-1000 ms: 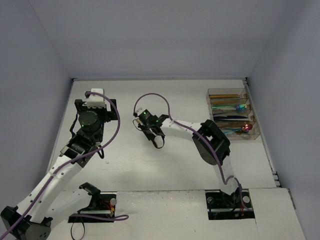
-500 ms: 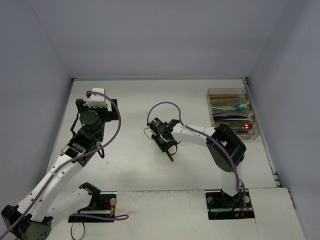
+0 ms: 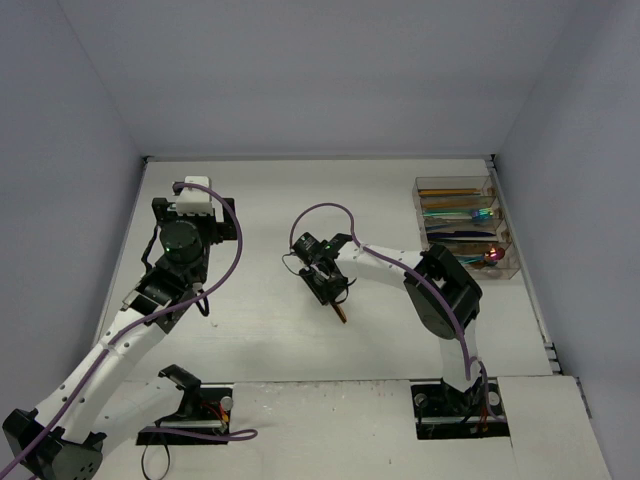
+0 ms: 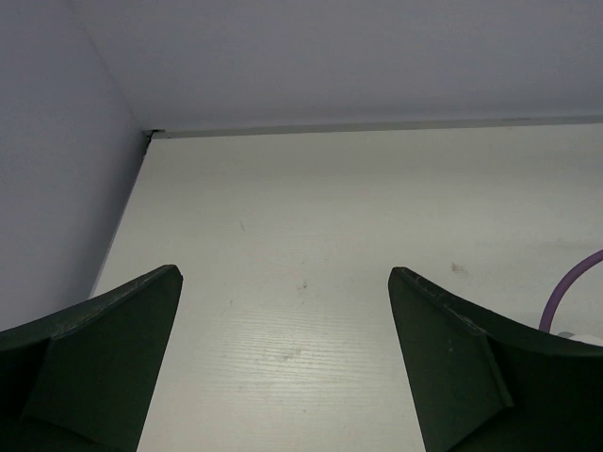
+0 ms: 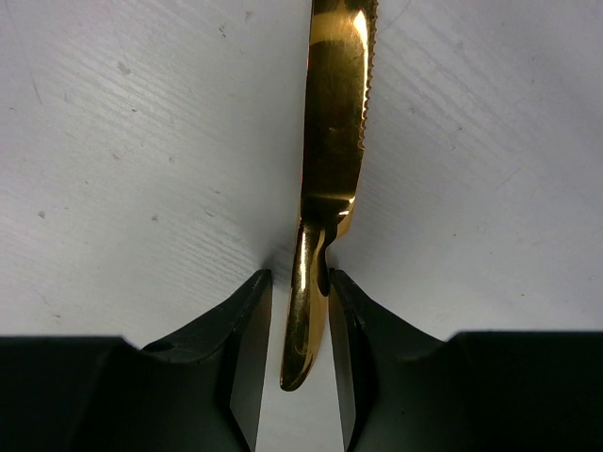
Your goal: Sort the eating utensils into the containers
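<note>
A gold knife [image 5: 334, 141] lies on the white table, blade pointing away from my right gripper [image 5: 300, 278]. That gripper's jaws stand slightly open around the knife's handle, with a thin gap showing on the left side. From above, the knife [image 3: 341, 314] sticks out below the right gripper [image 3: 330, 292] at mid-table. The containers [image 3: 417, 215] stand at the far right and hold several eating utensils: gold [image 3: 450, 191], teal [image 3: 455, 210], dark blue [image 3: 460, 232] and a magenta spoon [image 3: 492, 256]. My left gripper [image 4: 283, 273] is wide open over bare table at the far left.
The enclosure's side walls stand close to the table's left and right edges, and the back wall [image 4: 377, 56] rises behind the left gripper. A purple cable [image 3: 325, 212] loops above the right wrist.
The right gripper has shifted toward the near right over the table, and the knife's tip now shows below it. Its jaws have parted a little. The left arm has not moved.
</note>
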Action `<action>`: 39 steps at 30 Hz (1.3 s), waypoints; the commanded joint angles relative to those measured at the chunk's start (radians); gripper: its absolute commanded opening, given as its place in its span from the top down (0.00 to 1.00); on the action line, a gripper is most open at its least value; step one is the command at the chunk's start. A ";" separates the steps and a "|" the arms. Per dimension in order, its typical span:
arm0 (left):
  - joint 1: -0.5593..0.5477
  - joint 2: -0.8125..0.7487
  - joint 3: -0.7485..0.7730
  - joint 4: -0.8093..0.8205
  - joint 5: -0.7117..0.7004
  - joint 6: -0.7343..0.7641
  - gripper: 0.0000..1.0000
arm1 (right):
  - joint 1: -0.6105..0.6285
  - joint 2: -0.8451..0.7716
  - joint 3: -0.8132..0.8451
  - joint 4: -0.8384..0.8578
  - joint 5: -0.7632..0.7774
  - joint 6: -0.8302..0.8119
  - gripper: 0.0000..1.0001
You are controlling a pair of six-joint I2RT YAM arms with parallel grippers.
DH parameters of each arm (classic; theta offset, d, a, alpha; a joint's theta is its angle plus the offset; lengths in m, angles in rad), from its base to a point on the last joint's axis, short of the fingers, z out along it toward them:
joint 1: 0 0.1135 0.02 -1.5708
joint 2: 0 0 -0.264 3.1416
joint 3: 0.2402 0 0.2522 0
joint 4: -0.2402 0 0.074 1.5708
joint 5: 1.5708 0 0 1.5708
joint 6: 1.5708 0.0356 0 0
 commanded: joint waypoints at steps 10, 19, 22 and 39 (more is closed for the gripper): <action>0.007 -0.010 0.046 0.052 0.007 -0.017 0.10 | 0.005 0.112 0.070 -0.022 0.054 0.001 0.72; 0.007 -0.013 0.048 0.052 0.007 -0.017 0.10 | 0.006 0.127 0.092 -0.023 0.058 -0.008 0.71; 0.007 -0.012 0.046 0.052 0.009 -0.018 0.10 | 0.009 0.140 0.092 -0.022 0.053 -0.007 0.73; 0.007 -0.015 0.048 0.053 0.001 -0.013 0.10 | -0.064 -0.009 0.181 -0.019 0.213 0.096 1.00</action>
